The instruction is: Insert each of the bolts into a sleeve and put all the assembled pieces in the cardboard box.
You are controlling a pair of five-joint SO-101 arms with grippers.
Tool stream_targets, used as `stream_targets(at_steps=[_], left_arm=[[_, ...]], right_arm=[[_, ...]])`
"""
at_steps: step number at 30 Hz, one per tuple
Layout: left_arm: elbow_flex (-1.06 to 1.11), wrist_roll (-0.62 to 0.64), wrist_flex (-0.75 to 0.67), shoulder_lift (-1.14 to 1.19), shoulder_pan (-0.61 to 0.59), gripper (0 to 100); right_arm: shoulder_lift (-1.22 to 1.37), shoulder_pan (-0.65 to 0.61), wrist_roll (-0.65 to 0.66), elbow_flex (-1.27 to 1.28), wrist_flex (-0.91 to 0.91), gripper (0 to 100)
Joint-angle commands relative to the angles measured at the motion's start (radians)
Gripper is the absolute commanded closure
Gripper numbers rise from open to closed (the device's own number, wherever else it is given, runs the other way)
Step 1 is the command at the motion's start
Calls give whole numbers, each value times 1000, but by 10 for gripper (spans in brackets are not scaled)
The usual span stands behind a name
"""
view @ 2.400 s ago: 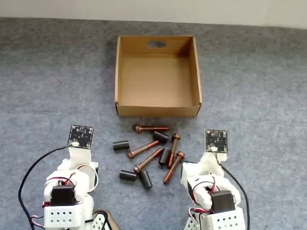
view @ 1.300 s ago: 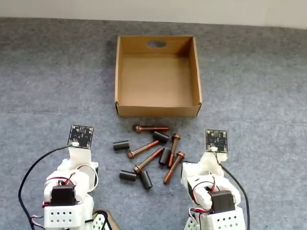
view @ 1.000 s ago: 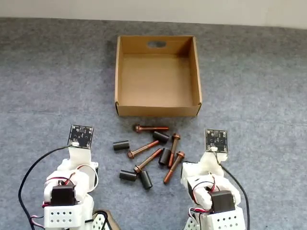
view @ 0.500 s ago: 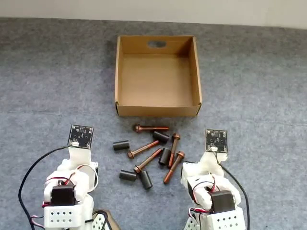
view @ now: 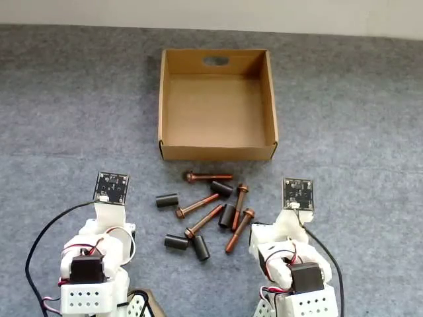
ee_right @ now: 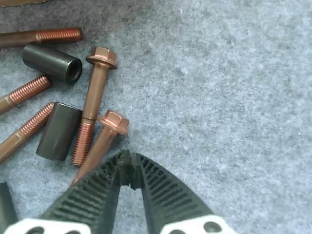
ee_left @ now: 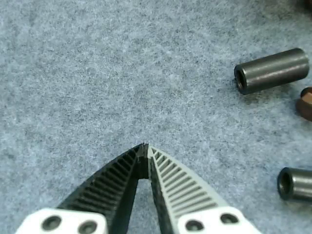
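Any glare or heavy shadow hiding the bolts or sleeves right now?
High view: even light, with faint shade along the cardboard box inner walls. Left wrist view: a soft highlight along the sleeve, no glare. Right wrist view: mild sheen on the bolts, nothing hidden.

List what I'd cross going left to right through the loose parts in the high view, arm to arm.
Dark circuit board on the left arm's wrist → lone black cylindrical metal sleeve → slanted copper-coloured bolt → copper-coloured hex-head bolt nearest the right arm → dark circuit board on the right arm's wrist. Overlapping middle pieces skipped.
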Motion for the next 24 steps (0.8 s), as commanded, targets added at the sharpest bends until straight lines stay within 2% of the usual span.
stream_targets(at_steps=[1, 13, 19, 24], left_arm=[[18, 0, 5, -7, -8, 990], [18, 0, 5, -7, -8, 990], [18, 0, 5, -7, -8, 990], [18, 0, 5, -7, -8, 990]], right_arm=[[-7, 8, 8, 134, 2, 993], [-7, 5, 8, 134, -2, 993], [-7, 5, 8, 134, -240, 993], [-7, 5, 8, 134, -271, 993]])
